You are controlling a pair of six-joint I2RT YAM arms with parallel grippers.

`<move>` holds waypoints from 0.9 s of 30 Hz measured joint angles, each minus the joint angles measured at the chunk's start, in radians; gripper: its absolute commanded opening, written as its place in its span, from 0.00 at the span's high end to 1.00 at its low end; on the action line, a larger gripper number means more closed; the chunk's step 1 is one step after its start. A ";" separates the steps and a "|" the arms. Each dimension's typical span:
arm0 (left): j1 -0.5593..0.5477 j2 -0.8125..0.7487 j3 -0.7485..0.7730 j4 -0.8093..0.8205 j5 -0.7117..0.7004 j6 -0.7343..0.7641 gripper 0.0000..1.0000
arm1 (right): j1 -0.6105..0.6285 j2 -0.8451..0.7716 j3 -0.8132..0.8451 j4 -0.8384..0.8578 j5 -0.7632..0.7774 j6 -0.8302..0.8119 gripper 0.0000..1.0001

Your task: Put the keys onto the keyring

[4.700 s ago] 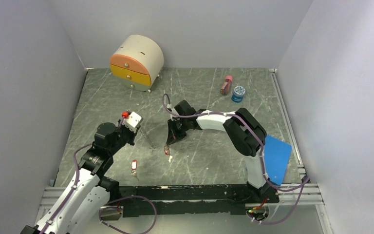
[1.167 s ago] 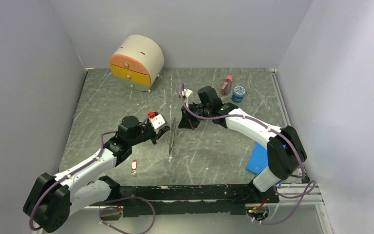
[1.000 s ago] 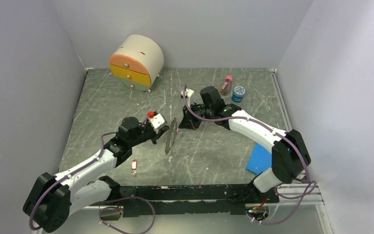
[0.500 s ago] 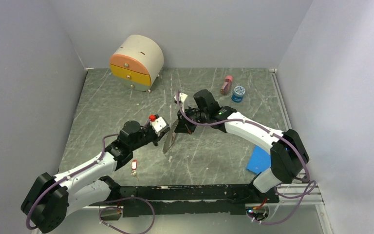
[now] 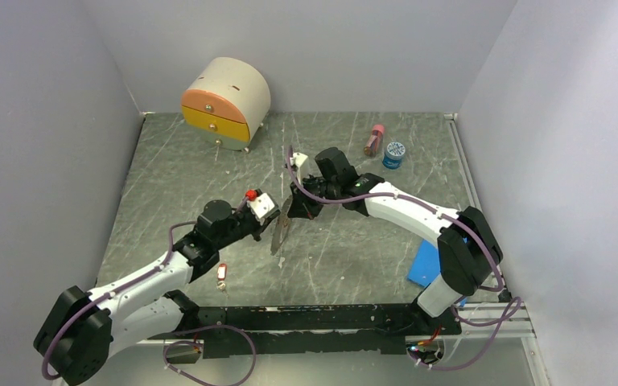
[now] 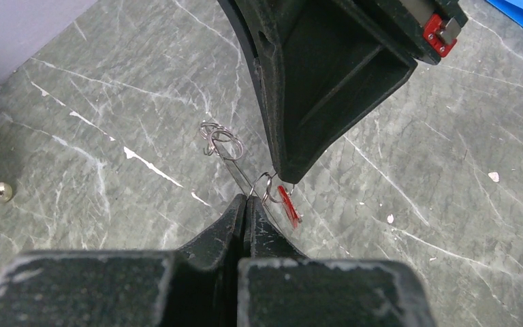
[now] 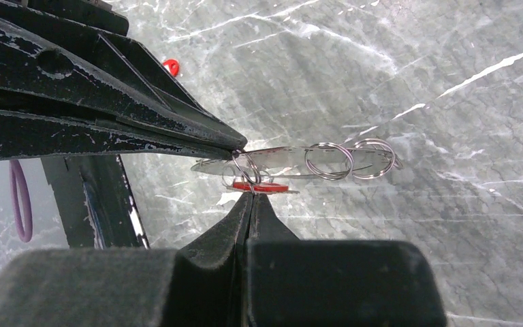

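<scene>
The keyring (image 5: 280, 229), a thin wire hoop, hangs above the table with my left gripper (image 5: 269, 223) shut on its wire. In the left wrist view the closed fingertips (image 6: 246, 202) pinch the wire, and small split rings (image 6: 221, 139) hang further along it. My right gripper (image 5: 295, 214) is shut on one of the keys (image 7: 262, 186), whose tag is red, and holds it right at the keyring (image 7: 293, 162) beside the left fingertips. The key's small ring (image 6: 270, 187) touches the hoop's wire. A second key (image 5: 222, 275) lies on the table near the left arm.
A rounded drawer box (image 5: 225, 100) stands at the back left. A pink bottle (image 5: 374, 141) and a blue-lidded jar (image 5: 394, 153) stand at the back right. A blue flat sheet (image 5: 426, 261) lies by the right arm's base.
The left gripper has moved right, and the two grippers are closer together. The right one has brought its key up against the keyring. Earlier it was low over the table.
</scene>
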 measured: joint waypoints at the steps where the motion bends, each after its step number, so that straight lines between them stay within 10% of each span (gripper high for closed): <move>1: 0.000 -0.002 -0.002 0.000 -0.002 0.000 0.97 | 0.000 0.000 0.000 0.000 0.000 0.001 1.00; 27: -0.006 -0.004 -0.004 0.000 -0.019 0.000 0.98 | 0.000 -0.025 -0.019 0.046 0.011 0.011 1.00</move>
